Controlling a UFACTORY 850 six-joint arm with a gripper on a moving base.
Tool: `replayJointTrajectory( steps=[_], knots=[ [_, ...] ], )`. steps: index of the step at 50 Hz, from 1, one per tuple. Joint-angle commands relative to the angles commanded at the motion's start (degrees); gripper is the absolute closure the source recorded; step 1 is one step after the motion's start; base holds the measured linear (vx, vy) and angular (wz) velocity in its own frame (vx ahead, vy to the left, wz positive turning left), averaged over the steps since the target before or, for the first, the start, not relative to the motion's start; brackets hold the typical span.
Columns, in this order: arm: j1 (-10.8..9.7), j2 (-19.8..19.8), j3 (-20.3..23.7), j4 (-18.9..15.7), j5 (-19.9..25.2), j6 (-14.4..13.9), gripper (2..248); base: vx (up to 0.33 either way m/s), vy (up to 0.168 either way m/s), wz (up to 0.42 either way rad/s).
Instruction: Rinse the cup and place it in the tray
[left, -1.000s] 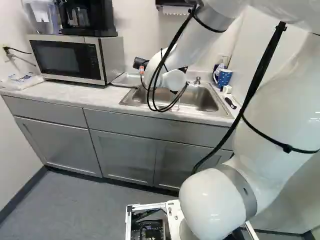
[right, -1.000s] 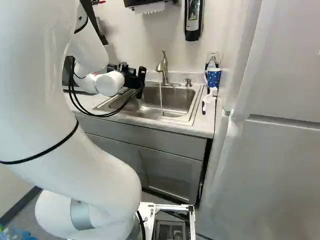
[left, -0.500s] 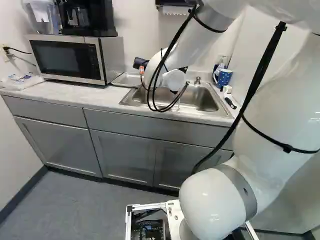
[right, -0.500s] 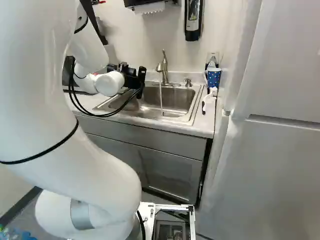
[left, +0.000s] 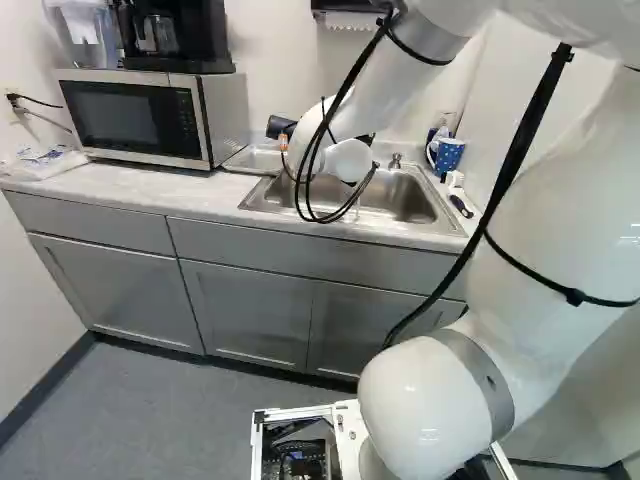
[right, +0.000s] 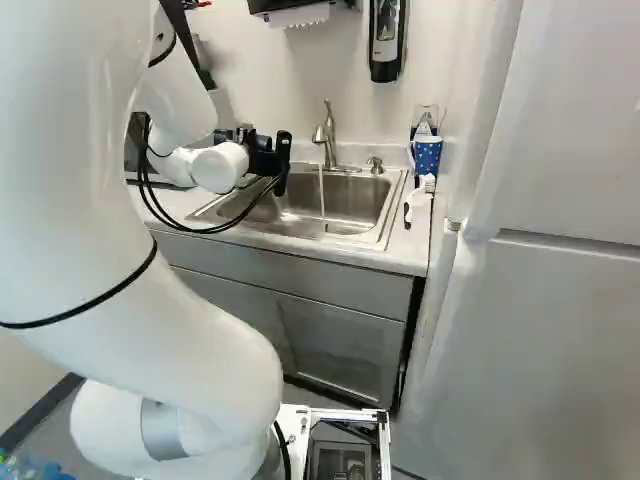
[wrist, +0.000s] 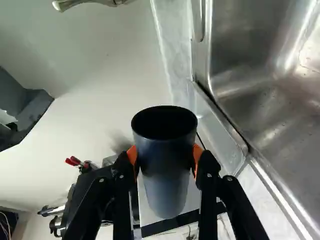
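Note:
In the right base view my gripper (right: 266, 156) is a black shape over the left part of the sink (right: 345, 238). The wrist view shows the gripper (wrist: 166, 161) shut on a dark cup (wrist: 166, 187), an orange pad against either side and the cup's mouth uncovered. From the faucet (right: 329, 135) a thin stream of water (right: 322, 195) falls into the basin, to the right of the gripper. A metal tray (left: 250, 160) lies on the counter between microwave and sink, partly hidden behind the arm.
The microwave (left: 150, 118) carries a coffee maker (left: 175, 35). Right of the sink stand a blue patterned mug (right: 428, 155) and a brush (right: 419, 196). A soap dispenser (right: 386, 38) hangs on the wall; a tall grey door (right: 550, 300) borders the counter's right side.

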Motion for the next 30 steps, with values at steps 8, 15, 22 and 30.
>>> replayJointTrajectory(
  steps=[8,15,22,30],
  knots=[
    [0.00,0.00,0.00,0.00,0.00,-4.69,127,0.000,0.000,0.000],
    [0.00,0.00,0.00,0.00,0.00,-8.87,127,0.000,0.000,0.000],
    [0.00,0.00,0.00,0.00,0.00,-13.09,127,0.000,0.000,0.000],
    [0.00,0.00,0.00,0.00,0.00,-17.90,127,0.000,0.000,0.000]
  ],
)
